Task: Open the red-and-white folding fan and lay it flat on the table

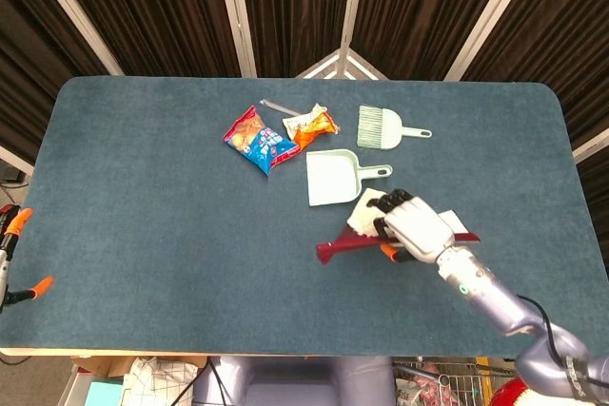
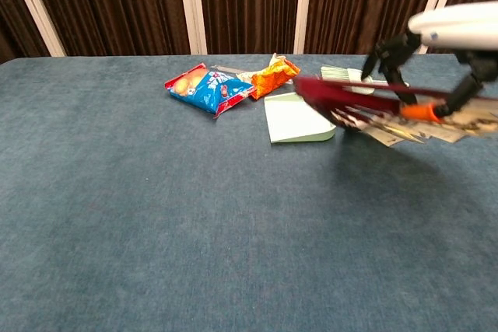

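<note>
The right hand [image 1: 411, 226] was up off the bench [image 1: 143, 235], with its fingers curled round the red-and-white folding fan [image 2: 366, 103]. The fan hung in the air, partly open, its red sticks pointing left and its white paper bunched under the hand. No part of the fan touched the bench, as far as I could tell.

The fan could slip out and drop, I thought, because the hand seemed to hold only a few sticks. The paper could also fold back on itself or crease if it came down bunched like that.

Close to me the bench had lots of bare blue room, and the whole left side was free too. That looked like the safe place to lay the fan flat.

A little further off, the green dustpan [image 1: 333, 178] sat just beside the fan. If the fan came down there, its paper could land on the dustpan and not lie flat.

Further still lay the small brush [image 1: 383, 127], the orange snack bag [image 1: 311, 125] and the blue snack bag [image 1: 259, 142], well apart from the hand.

The left hand was open at the far left.
</note>
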`<act>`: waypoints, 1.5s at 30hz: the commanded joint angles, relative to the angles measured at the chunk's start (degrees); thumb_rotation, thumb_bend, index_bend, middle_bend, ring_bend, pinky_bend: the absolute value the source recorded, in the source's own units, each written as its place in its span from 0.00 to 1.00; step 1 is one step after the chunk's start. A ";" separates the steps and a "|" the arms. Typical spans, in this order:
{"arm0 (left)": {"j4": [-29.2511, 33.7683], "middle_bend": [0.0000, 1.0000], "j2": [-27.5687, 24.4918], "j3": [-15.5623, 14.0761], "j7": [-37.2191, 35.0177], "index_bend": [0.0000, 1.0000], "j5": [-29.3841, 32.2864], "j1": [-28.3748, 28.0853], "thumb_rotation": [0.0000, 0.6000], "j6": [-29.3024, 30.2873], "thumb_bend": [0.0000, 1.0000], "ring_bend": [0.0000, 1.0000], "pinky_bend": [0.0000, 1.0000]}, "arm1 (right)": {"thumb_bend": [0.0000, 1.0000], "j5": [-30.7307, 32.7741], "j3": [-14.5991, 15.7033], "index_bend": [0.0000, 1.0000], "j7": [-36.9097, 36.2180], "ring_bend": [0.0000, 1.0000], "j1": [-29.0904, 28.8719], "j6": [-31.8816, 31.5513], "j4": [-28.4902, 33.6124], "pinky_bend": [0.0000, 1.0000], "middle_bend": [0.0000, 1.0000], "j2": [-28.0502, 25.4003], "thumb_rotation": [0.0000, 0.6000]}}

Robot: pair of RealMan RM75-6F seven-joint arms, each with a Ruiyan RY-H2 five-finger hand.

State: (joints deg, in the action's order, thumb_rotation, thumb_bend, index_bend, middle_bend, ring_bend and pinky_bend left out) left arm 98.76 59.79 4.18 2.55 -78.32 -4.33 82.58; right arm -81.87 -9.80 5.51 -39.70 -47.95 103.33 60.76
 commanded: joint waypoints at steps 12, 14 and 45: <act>-2.30 0.00 0.39 0.41 -6.49 0.02 -3.64 -1.25 1.00 -0.18 0.16 0.00 0.00 | 0.63 13.51 -7.94 0.80 -3.57 0.26 -7.89 6.94 -1.55 0.20 0.27 -0.28 1.00; -3.21 0.00 1.24 0.91 -8.45 0.02 -4.30 -1.52 1.00 0.42 0.16 0.00 0.00 | 0.63 13.79 -9.13 0.83 -5.09 0.28 -8.42 6.23 -2.47 0.20 0.29 0.50 1.00; -5.48 0.03 5.29 7.26 -20.18 0.13 0.14 -13.57 1.00 -13.97 0.16 0.00 0.00 | 0.63 13.39 -10.78 0.88 3.16 0.31 -16.18 7.81 1.31 0.25 0.32 -3.61 1.00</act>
State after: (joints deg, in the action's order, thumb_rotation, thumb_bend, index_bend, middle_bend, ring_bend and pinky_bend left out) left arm 92.25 64.83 10.88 -16.05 -78.00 -16.84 69.78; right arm -69.22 -19.87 7.78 -54.96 -40.11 103.85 57.37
